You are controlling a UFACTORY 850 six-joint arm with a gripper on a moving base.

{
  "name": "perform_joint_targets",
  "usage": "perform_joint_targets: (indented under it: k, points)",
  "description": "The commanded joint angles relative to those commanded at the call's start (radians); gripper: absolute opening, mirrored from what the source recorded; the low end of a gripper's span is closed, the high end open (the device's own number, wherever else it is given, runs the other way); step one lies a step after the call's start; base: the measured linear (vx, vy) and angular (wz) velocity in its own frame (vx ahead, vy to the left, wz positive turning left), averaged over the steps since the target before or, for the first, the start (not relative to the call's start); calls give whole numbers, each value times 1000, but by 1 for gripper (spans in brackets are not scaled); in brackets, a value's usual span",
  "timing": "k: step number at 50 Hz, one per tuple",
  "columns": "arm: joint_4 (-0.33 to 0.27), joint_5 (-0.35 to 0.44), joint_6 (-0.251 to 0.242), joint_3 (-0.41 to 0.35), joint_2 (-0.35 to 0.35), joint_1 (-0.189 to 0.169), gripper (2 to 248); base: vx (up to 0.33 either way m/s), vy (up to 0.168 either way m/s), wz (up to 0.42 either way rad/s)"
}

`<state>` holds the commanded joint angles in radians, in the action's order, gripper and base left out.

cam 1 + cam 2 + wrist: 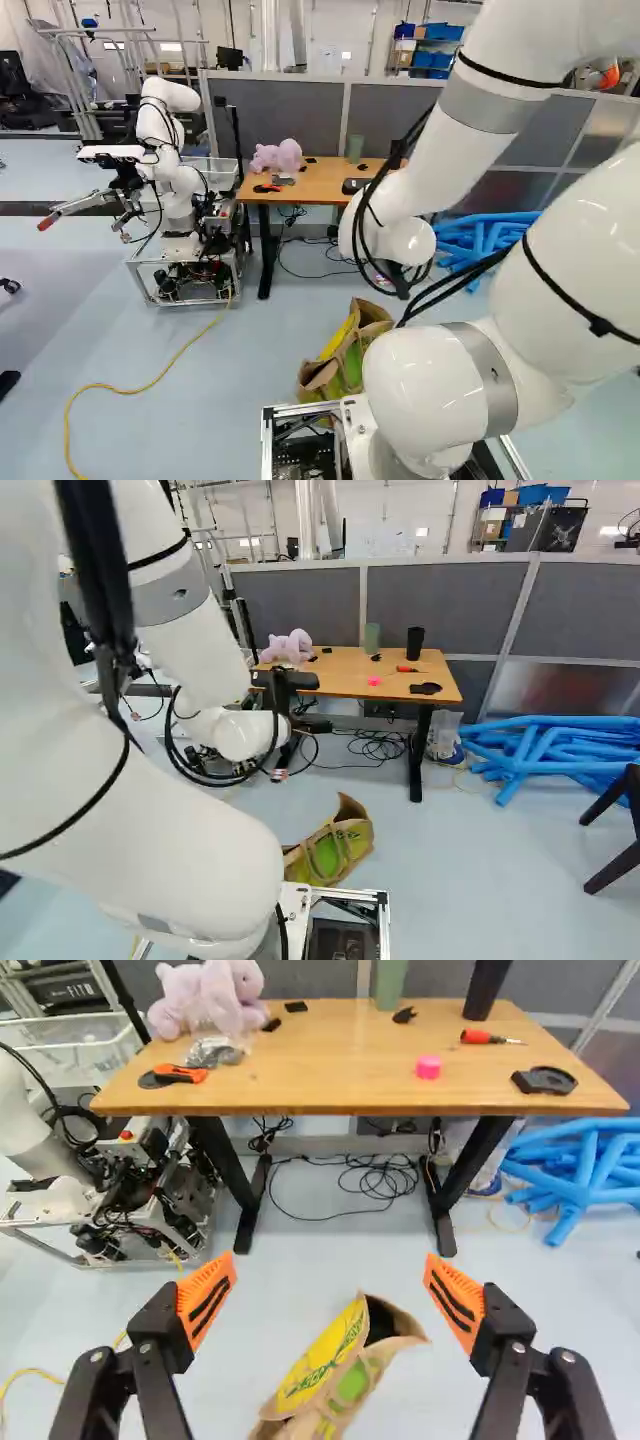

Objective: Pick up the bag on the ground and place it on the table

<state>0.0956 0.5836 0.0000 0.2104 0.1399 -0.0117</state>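
Evidently, the bag (335, 1365) is lying on the floor (320, 1250), seemingly untouched; the end effector (331, 1300) is hanging released, lifting and placing on the counter (335, 1060) both pending.

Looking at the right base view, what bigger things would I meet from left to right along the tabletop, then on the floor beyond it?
On the table: stuffed toy → green cup → black cup; then, on the floor, blue tubes.
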Motion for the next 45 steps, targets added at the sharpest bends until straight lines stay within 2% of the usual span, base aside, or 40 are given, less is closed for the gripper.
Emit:
perform_joint_targets:
  k: [32, 45]
  points:
    - [122, -336, 0, 172, -173, -1, 247, 0, 0, 0]
    - [178, -473, 0, 249, -270, -23, 247, 0, 0, 0]
